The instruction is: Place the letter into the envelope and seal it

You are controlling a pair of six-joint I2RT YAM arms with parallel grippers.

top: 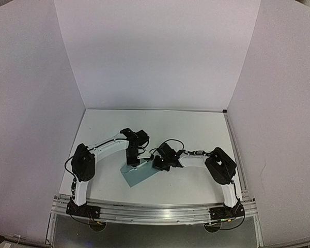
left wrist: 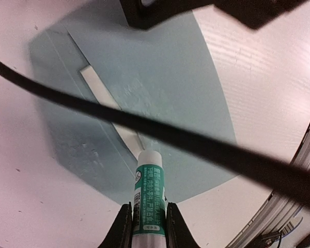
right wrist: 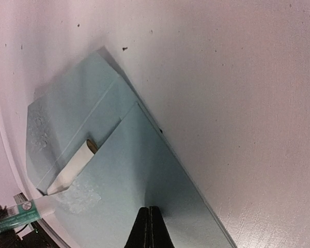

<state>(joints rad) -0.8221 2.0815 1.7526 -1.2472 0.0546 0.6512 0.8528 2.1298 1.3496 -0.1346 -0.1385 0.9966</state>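
Note:
The teal envelope (top: 137,174) lies flat on the white table, its flap open (right wrist: 67,103). A pale strip with a small tan end (right wrist: 75,165) shows at its mouth (left wrist: 101,93); the rest of the letter is hidden inside. My left gripper (top: 133,159) (left wrist: 148,205) is shut on a green and white glue stick (left wrist: 149,191), whose white tip touches the envelope at the strip's end. The stick also shows in the right wrist view (right wrist: 15,216). My right gripper (top: 157,164) (right wrist: 149,209) is shut and empty, its tip pressed on the envelope's body (right wrist: 144,165). Dull glue smears (right wrist: 80,194) mark the paper.
A black cable (left wrist: 196,147) crosses the left wrist view over the envelope. The right arm's black body (left wrist: 160,10) hangs at that view's top. An aluminium rail (top: 155,212) runs along the near table edge, and white walls (top: 155,51) stand at the back and sides.

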